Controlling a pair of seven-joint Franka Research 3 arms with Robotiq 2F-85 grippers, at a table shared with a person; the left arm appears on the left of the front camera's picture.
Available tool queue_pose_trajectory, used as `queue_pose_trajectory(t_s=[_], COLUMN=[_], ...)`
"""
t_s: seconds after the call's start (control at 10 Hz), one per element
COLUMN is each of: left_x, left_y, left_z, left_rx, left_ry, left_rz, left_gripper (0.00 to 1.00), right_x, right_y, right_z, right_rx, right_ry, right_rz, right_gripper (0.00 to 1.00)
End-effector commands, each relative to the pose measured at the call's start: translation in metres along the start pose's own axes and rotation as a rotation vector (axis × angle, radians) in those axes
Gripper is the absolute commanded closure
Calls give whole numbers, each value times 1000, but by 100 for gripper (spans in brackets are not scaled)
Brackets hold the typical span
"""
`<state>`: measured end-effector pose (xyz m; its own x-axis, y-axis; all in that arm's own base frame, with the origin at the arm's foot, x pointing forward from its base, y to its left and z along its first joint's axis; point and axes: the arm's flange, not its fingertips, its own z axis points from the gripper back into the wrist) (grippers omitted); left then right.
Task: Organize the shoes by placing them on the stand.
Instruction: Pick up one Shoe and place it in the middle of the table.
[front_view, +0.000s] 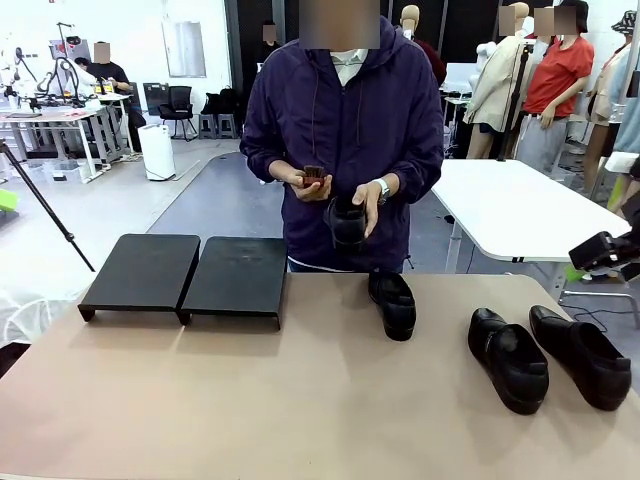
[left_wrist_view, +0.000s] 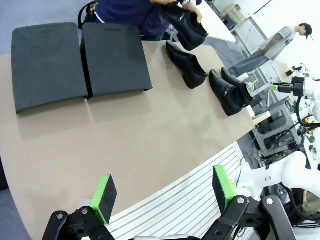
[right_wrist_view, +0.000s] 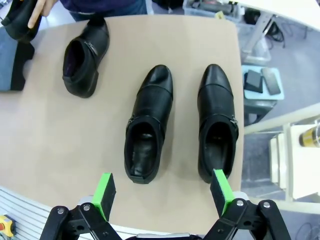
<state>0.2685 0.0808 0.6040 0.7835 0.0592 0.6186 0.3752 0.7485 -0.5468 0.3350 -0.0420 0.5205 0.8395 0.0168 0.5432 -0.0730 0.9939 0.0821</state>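
The stand is two matte-black platforms side by side at the far left of the table, also seen in the left wrist view. Three black glossy shoes lie on the table: one at mid-back and a pair at the right. The person holds another shoe in one hand above the far edge. My right gripper hangs open above the pair. My left gripper is open over the table's near edge, empty.
The person stands at the far edge, with a small brown object in the other hand. The right arm's gripper shows at the right edge, high above the table. A white table stands behind. The beige tabletop is bare in front.
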Motion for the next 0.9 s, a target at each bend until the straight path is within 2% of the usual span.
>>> queue_pose_trajectory(t_s=[0.0,0.4,0.8], left_x=[2,2,2], left_y=[-1,-1,-1], left_z=[0,0,0], left_rx=[-19,-19,-19], left_ry=[-6,-6,-6], left_rz=[-8,-8,-8], left_gripper=[0,0,0], right_x=[3,20,20], right_y=[1,-6,-8], right_z=[-13,-77,-137], right_rx=[4,0,23], right_ry=[50,169,253], right_rz=[-11,-50,-87], right_gripper=[0,0,0])
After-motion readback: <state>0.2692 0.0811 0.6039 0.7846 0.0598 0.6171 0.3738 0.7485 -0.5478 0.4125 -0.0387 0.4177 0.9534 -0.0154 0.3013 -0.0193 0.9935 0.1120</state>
